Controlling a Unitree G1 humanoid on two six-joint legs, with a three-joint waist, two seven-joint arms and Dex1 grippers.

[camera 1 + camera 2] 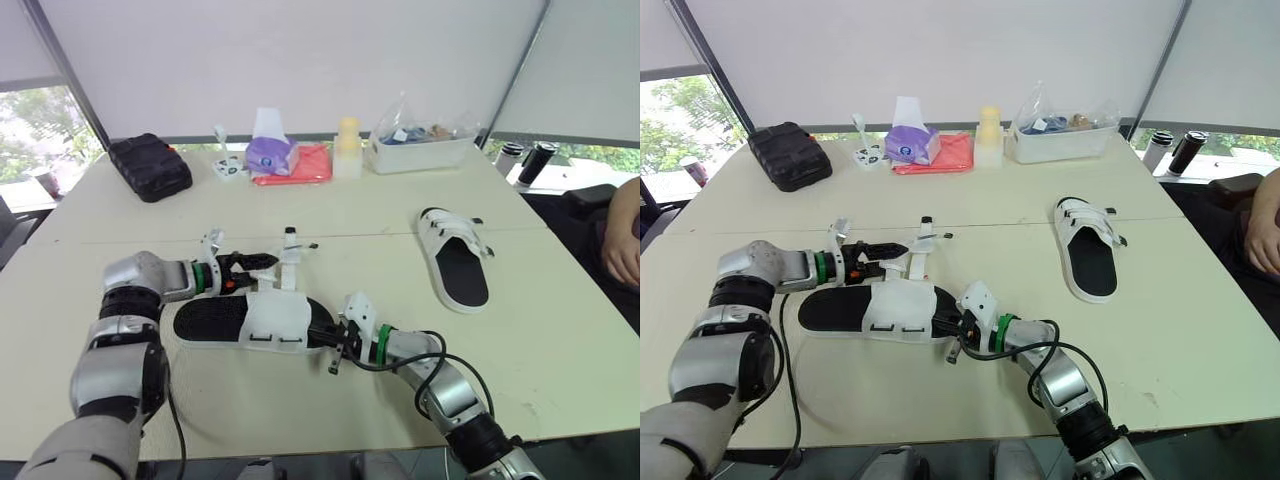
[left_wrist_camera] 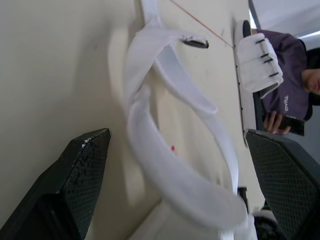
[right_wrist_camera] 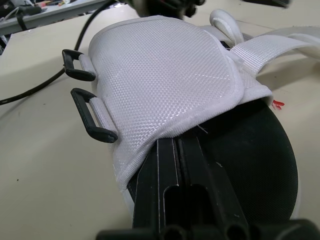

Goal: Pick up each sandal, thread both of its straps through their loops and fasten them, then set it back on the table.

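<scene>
Along its near edge the pale surface [image 1: 560, 360] lies bare, and we see open room at the front right and between the two sandals. The right end effector [image 3: 175, 150] sits low over the near sandal [image 1: 210, 320], which lies flat at mid-surface. Its two black fingers are pressed together, tips tucked under the rim of the white mesh upper [image 3: 165, 75] above the black footbed. We cannot tell whether anything is caught between them. Two flat black loops [image 3: 92, 120] jut from the upper's side.

Just beyond, the left end effector [image 1: 265, 264] is spread wide. Its checkered pads stand on either side of the two white webbing straps [image 2: 165, 105], which curl loose from the sandal, clear of the loops.

Further right, well apart, the second sandal [image 1: 455, 260] lies flat, near a person's arm [image 1: 625, 235]. Along the far edge stand a black case [image 1: 150, 166], a purple tissue pack [image 1: 270, 155] and a clear tub [image 1: 420, 150].
</scene>
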